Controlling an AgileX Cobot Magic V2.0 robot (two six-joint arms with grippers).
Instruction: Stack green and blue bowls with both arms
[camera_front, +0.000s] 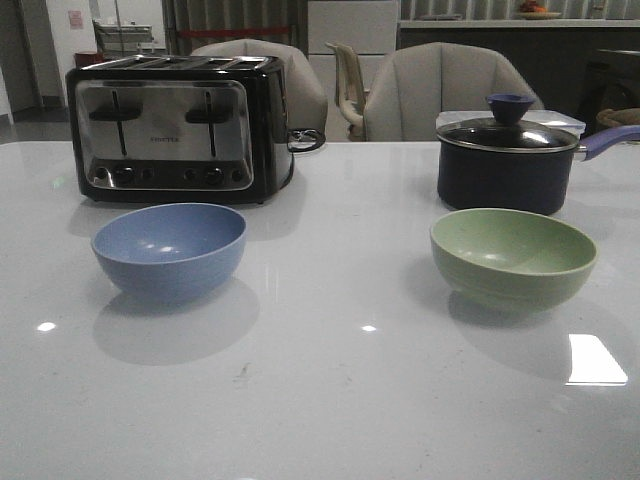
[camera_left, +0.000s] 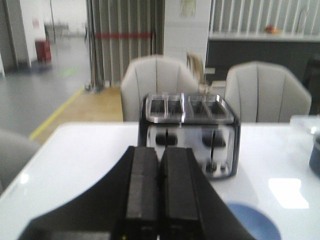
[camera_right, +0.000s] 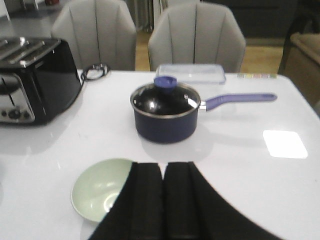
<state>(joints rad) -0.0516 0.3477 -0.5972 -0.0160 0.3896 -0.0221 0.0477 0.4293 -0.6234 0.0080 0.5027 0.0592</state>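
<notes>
Plainly nothing is stacked yet: the blue bowl (camera_front: 169, 248) and green bowl (camera_front: 513, 255) sit well apart, while the left gripper (camera_left: 160, 187) and right gripper (camera_right: 163, 200) hang pressed closed, empty.

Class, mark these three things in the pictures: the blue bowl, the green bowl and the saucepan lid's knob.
blue bowl (camera_front: 168, 240), front view, on its inner wall.
green bowl (camera_front: 512, 247), front view, on its inside, near the middle.
saucepan lid's knob (camera_front: 509, 106), front view, on the blue knob's middle.
</notes>
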